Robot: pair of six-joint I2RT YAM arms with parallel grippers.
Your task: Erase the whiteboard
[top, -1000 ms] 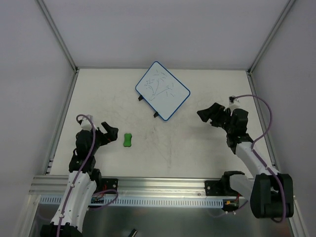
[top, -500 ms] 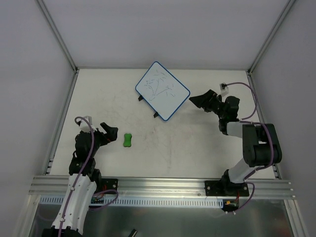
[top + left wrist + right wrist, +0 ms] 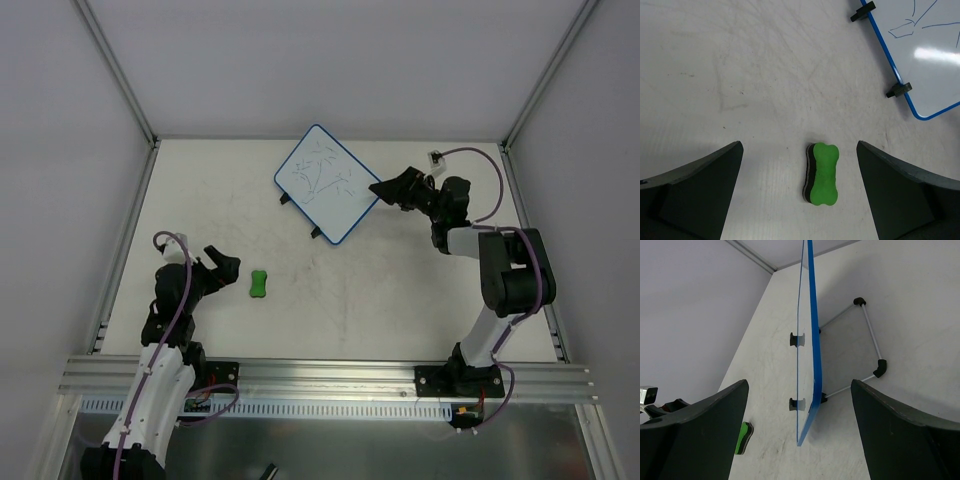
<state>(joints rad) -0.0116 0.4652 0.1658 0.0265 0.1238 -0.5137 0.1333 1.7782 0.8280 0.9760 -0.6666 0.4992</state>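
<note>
The whiteboard has a blue frame and thin dark scribbles, and it leans on a wire stand at the back middle of the table. My right gripper is open at the board's right corner. In the right wrist view the board shows edge-on, with its near corner between the spread fingers and touching neither. The green eraser block lies flat on the table at the front left. My left gripper is open and empty just left of it. In the left wrist view the eraser lies between the fingers, untouched.
Two black tabs stick out from the board's front-left edge. Grey walls and metal rails close in the table on three sides. The eraser also shows in the right wrist view, far beyond the board.
My right gripper has swung left and towards the back, from the right side of the table up to the board's right corner. The left arm has hardly moved.
</note>
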